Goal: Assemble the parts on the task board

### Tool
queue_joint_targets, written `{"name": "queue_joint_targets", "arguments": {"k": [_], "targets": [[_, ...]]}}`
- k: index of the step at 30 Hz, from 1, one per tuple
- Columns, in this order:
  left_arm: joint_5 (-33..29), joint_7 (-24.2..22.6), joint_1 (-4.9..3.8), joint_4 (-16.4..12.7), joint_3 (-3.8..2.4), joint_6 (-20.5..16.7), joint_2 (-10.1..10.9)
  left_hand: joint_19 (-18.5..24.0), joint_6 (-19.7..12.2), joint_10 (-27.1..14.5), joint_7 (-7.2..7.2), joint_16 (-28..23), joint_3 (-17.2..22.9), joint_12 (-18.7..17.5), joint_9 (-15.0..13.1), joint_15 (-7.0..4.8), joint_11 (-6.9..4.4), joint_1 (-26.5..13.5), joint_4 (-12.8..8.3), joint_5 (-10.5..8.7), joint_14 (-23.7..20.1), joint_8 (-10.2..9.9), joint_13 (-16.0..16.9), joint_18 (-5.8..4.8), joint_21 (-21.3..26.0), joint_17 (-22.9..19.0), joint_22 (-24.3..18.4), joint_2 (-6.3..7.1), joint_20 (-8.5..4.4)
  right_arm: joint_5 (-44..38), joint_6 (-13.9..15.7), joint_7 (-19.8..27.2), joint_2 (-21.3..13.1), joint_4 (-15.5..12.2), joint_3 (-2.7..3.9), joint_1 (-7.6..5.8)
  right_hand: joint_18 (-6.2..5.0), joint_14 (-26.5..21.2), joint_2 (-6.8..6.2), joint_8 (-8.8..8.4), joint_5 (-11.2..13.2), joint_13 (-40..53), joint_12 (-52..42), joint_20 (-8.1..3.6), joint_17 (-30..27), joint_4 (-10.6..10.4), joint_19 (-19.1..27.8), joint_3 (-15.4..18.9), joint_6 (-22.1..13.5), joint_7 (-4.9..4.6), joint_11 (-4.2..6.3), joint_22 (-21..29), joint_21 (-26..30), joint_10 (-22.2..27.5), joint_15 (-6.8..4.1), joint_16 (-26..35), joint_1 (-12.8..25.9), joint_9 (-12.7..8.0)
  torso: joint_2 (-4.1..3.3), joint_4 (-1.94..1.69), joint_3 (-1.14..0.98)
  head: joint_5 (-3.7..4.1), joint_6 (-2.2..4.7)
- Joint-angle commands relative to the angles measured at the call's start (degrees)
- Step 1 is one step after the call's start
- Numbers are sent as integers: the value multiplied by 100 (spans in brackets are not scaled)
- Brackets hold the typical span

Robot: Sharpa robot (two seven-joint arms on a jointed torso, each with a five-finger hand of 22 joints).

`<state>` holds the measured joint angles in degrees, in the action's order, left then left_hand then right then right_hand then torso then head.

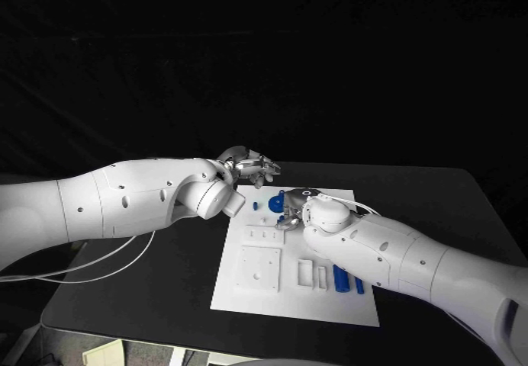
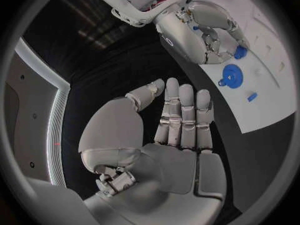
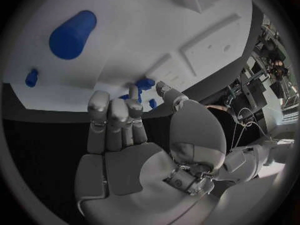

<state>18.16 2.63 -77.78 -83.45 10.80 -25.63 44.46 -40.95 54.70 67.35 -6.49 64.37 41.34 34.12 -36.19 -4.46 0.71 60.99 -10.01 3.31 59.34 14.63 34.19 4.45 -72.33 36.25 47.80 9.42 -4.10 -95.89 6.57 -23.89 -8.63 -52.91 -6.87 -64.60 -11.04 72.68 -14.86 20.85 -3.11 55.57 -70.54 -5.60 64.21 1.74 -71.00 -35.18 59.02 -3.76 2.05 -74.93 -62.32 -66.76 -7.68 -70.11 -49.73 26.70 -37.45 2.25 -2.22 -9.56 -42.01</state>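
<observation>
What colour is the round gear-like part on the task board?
Blue. The round part lies on the white task board, clearest in the left wrist view.

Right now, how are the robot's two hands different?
The left hand is off the task board, over the black table, fingers straight, holding nothing. The right hand is over the board by the blue parts; whether it holds one is unclear. Both are silver.

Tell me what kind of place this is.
Probably a robotics lab test bench: a black table carrying a white task board with blue parts, dark backdrop behind, and cabled equipment racks off to the side.
</observation>
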Motion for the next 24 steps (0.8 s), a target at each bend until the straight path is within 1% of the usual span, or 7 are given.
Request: {"name": "queue_joint_targets", "arguments": {"k": [1,7,9,14,18,21,24], "targets": [[26,-28,-24,-16,-3,-33,-10,21,-1,-24,-38,-39,-38,-23,10,-3,1,23,10,-12,-36,33,-7,-53,28,3,-6,48,-591,-36,-3,85,20,8,-3,3,-396,-45,-78,-50,-12,22,44,9,-11,-23,70,113,41,-84,-29,-76,-21,43,0,37,112,5,1,1,2,-1,-18],[26,-15,-35,-21,-2,-13,-11,21,-2,-23,-39,-40,-39,-25,11,-3,1,23,12,-12,-36,33,-7,-54,28,4,-7,50,-591,-21,-8,88,42,33,-4,3,-396,-66,-97,-66,-5,74,80,14,-12,-135,116,345,37,-82,-25,-73,-16,50,-2,38,409,14,1,2,4,0,-26],[26,-8,-37,-18,-1,-12,-13,21,-3,-23,-39,-41,-40,-26,11,-2,2,22,13,-13,-36,33,-7,-54,28,4,-7,52,-590,-24,-51,60,56,48,-4,3,-396,-72,-96,-70,-2,97,96,7,-10,-247,135,443,39,-76,-19,-70,-12,49,-7,35,584,20,1,2,4,0,-26],[26,-4,-41,-18,1,-12,-11,22,-5,-23,-40,-43,-41,-28,13,-2,2,20,16,-13,-36,32,-7,-54,28,5,-8,55,-589,-114,-59,11,78,74,-6,6,-396,-73,-48,-68,-3,116,107,-12,-9,-315,143,458,51,-68,-11,-71,-16,40,-15,30,632,28,3,3,1,-9,-35],[26,5,-44,-15,2,-2,-14,22,-5,-23,-40,-44,-41,-30,14,-1,3,20,18,-13,-36,33,-7,-54,29,5,-8,57,-589,-156,-55,10,90,58,-8,9,-396,-58,26,-56,24,140,121,-45,-11,-303,121,283,76,-53,4,-71,-38,6,-28,20,404,46,4,8,0,-12,-36],[26,10,-45,-14,3,-1,-15,22,-6,-23,-41,-45,-41,-31,14,-1,3,20,20,-13,-36,33,-7,-55,28,5,-9,58,-589,-187,-45,7,94,53,-9,9,-396,-49,170,-53,27,158,133,-63,-14,-111,103,49,80,-52,5,-72,-58,-16,-29,14,0,58,3,9,-2,-17,-37],[26,11,-46,-9,3,4,-16,22,-7,-23,-41,-45,-41,-32,15,-1,3,19,21,-13,-36,32,-7,-55,28,6,-9,59,-589,-233,-52,0,97,55,-9,9,-396,-48,256,-54,27,172,146,-51,-18,12,105,-61,83,-59,-2,-73,-66,-25,-19,15,-171,65,5,8,-2,-17,-38]]}}
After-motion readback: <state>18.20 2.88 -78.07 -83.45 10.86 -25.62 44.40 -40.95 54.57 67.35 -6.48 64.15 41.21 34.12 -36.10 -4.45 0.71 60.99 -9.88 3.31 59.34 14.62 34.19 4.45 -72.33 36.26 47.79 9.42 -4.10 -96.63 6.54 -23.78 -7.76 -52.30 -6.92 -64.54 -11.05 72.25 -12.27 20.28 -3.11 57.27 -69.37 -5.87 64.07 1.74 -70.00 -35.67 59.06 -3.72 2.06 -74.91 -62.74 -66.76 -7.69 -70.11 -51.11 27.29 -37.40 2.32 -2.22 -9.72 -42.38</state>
